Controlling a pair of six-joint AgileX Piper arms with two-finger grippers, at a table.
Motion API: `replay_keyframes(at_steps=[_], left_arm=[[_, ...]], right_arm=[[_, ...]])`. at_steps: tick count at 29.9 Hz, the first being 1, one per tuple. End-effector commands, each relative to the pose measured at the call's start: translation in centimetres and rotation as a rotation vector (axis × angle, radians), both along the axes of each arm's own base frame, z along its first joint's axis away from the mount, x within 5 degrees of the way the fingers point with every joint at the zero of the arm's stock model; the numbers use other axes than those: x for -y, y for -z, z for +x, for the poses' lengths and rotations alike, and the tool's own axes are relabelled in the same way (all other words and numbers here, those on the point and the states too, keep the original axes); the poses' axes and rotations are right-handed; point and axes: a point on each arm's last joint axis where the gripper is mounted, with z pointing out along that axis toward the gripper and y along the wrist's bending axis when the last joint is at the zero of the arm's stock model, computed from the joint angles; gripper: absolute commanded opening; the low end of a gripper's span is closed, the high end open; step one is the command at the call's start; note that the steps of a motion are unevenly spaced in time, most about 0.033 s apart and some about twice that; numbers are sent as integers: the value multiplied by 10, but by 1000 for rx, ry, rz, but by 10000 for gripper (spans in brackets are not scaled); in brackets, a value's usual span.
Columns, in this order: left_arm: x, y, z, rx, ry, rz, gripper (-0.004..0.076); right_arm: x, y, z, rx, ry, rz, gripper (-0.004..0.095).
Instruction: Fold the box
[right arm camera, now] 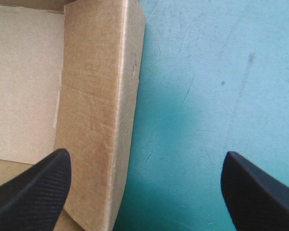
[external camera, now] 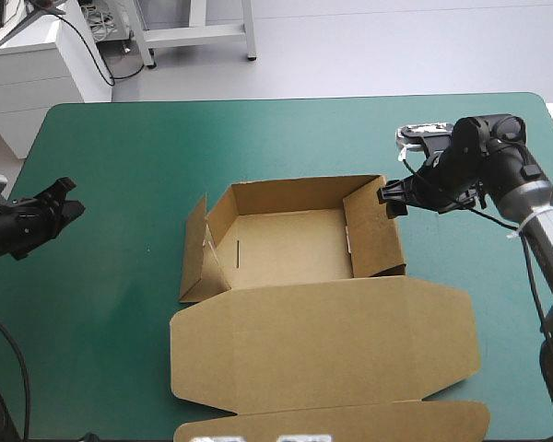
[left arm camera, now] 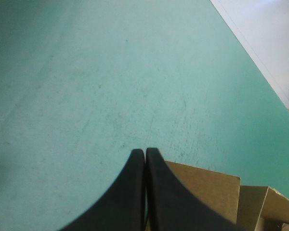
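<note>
Standing as open tray, box (external camera: pixel 258 199), floor (external camera: pixel 286 247) bare, lid (external camera: pixel 323 345) flat, left hand (left arm camera: pixel 144 153) clenched, right hand (right arm camera: pixel 145 153) released astride its wall (right arm camera: pixel 98 96).

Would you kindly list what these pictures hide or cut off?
High view: the box's front flap runs off the picture's bottom edge.
Left wrist view: only the box's corner shows past the left gripper.
Right wrist view: one wall and some floor show; the rest is cropped.

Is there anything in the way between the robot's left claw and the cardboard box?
No, nothing visible. Only bare teal-green cover lies between the left gripper, which is shut, and the raised left wall of the box. The right gripper is open, astride the right wall.
</note>
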Motion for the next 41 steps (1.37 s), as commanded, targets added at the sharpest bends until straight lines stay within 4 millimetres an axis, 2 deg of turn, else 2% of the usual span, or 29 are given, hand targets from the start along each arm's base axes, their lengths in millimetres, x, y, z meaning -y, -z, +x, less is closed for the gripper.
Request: replay_keyframes(at_steps=[1,6,16,24,31,36,38,39,41], left_arm=[[1,-19,-1,75,-24,-10,-8],[1,-19,-1,75,-24,-10,-8],[2,-19,-1,73,-19,-12,-8],[2,-20,-1,78,-21,-23,-8],[2,-20,-1,82,-22,-31,-8],[3,-20,-1,81,-20,-32,-8],[3,-20,-1,81,-20,-32,-8],[3,-20,-1,81,-20,-32,-8],[3,-20,-1,79,-16,-34,-8]], right_arm=[[-9,-33,-22,98,-21,-20,783],[-26,-40,-33,118,-39,-15,783],[-27,-34,-28,101,-20,-23,783],[-39,10,9,29,-29,-54,783],[-47,47,23,-120,-30,-75,783],[-50,52,24,-143,-23,-45,782],[-50,53,24,-158,-18,-48,737],[-50,53,23,-160,-14,-46,676],[-51,55,22,-175,-4,-27,480]])
